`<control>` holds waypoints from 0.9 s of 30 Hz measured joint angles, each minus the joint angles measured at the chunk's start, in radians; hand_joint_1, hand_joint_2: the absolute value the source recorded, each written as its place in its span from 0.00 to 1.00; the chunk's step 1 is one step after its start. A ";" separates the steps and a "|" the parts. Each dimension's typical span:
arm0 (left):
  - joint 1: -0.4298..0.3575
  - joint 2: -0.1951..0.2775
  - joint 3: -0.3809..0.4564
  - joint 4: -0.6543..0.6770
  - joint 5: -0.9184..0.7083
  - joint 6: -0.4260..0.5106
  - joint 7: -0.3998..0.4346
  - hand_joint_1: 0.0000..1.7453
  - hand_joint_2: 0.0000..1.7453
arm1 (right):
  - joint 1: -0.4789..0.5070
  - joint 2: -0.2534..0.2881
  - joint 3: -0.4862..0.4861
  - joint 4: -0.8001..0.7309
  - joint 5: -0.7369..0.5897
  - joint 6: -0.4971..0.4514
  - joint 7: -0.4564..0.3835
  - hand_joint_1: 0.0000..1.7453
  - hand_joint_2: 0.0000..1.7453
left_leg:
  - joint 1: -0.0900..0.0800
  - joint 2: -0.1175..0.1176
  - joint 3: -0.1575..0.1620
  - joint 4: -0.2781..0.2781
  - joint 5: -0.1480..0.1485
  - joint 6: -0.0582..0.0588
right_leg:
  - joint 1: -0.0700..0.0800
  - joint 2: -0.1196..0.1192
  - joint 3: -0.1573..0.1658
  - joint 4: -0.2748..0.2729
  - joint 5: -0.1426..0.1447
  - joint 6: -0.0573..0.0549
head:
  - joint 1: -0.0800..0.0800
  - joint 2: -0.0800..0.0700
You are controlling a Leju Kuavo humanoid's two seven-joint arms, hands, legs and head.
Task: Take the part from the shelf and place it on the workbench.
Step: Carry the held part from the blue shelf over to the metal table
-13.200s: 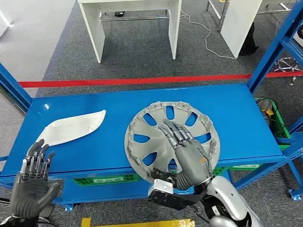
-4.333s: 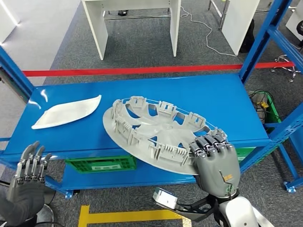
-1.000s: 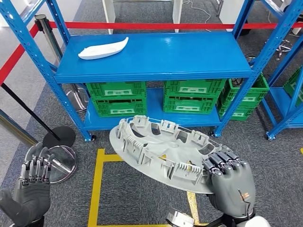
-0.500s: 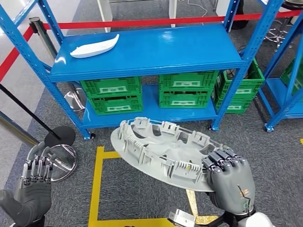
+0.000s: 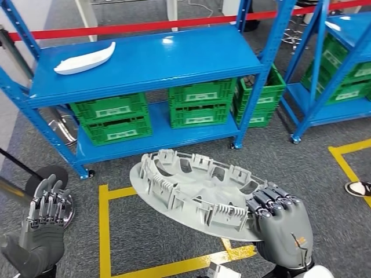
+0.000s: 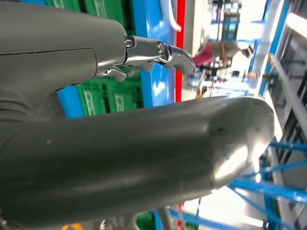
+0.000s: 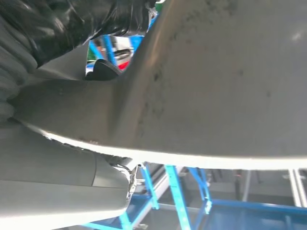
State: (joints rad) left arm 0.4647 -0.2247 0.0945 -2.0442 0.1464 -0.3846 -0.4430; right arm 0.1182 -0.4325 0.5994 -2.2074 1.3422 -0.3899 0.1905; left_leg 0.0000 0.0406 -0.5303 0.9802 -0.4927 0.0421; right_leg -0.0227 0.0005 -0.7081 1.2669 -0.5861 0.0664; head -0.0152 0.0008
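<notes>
Part (image 5: 192,188): grey wheel cover, ribbed back side up, tilted, held in the air over grey carpet (image 5: 144,243) and yellow floor tape (image 5: 103,229), well clear of the shelf. In the right wrist view its broad grey face (image 7: 224,76) lies right against my hand.

Shelf (image 5: 144,63): blue rack ahead of me; top deck carries a white curved piece (image 5: 85,58) at its left end. Lower deck holds green crates (image 5: 199,104) side by side. A second blue rack (image 5: 332,69) with more green crates stands to the right.

A red barrier belt runs above the floor behind the shelf.

My right hand (image 5: 282,223): fingers curled over the near right rim of the part, gripping it from the edge.

My left hand (image 5: 42,231): low at my left side, fingers apart and pointing up, holding nothing. Left wrist view shows its thick grey thumb (image 6: 145,158) and one metal fingertip (image 6: 170,51) extended.

A round metal stand base (image 5: 65,208) sits on the carpet just beyond my left hand. A shoe (image 5: 357,187) shows at the far right edge.
</notes>
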 joint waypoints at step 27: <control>-0.011 0.003 -0.002 0.000 -0.013 0.011 -0.017 0.00 0.00 | -0.009 -0.002 0.000 -0.008 -0.018 0.005 -0.005 1.00 1.00 | 0.009 -0.047 0.001 0.006 -0.006 -0.002 | 0.005 0.024 0.014 -0.088 0.031 -0.013 | 0.005 0.000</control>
State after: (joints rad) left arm 0.4534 -0.2215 0.0921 -2.0443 0.1337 -0.3733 -0.4604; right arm 0.1088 -0.4341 0.5991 -2.2157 1.3247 -0.3853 0.1854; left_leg 0.0088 -0.0067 -0.5290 0.9860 -0.4986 0.0404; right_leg -0.0172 0.0248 -0.6945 1.1793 -0.5552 0.0530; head -0.0105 0.0008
